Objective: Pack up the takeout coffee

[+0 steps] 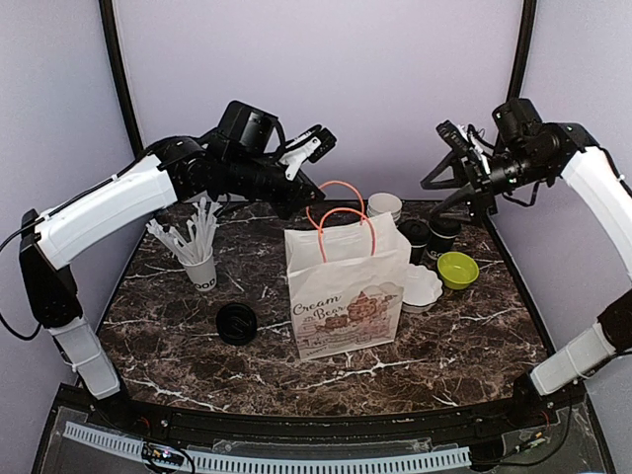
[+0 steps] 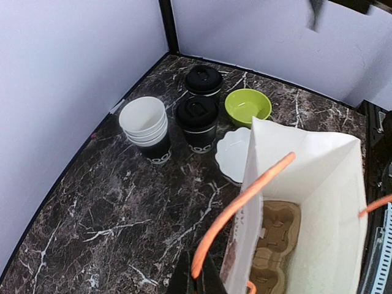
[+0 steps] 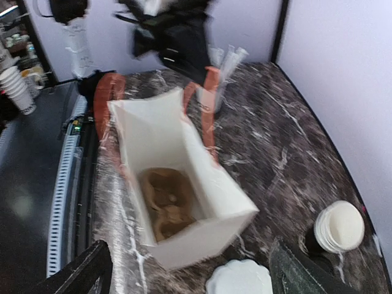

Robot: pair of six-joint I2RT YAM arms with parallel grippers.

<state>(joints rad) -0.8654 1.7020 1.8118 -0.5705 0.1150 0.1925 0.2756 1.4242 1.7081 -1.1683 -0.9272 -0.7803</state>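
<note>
Two takeout coffee cups, black with black lids, stand at the back right of the table point(image 1: 415, 237) point(image 1: 444, 231); the left wrist view shows them too point(image 2: 197, 122) point(image 2: 204, 81). A white paper bag point(image 1: 346, 286) stands open in the middle with a brown cup carrier point(image 2: 275, 245) at its bottom. My left gripper point(image 2: 199, 278) is shut on one orange bag handle point(image 2: 239, 208) and holds it up. My right gripper point(image 1: 456, 193) hangs open above the coffee cups with nothing between its fingers point(image 3: 79, 275). The right wrist view looks down into the bag point(image 3: 177, 184).
A stack of lidless white-lined cups point(image 2: 146, 125), a green bowl point(image 1: 457, 269) and a white scalloped dish point(image 1: 420, 286) crowd the coffee cups. A white cup of sticks point(image 1: 197, 259) stands at the left, with a loose black lid point(image 1: 237, 323) in front of it.
</note>
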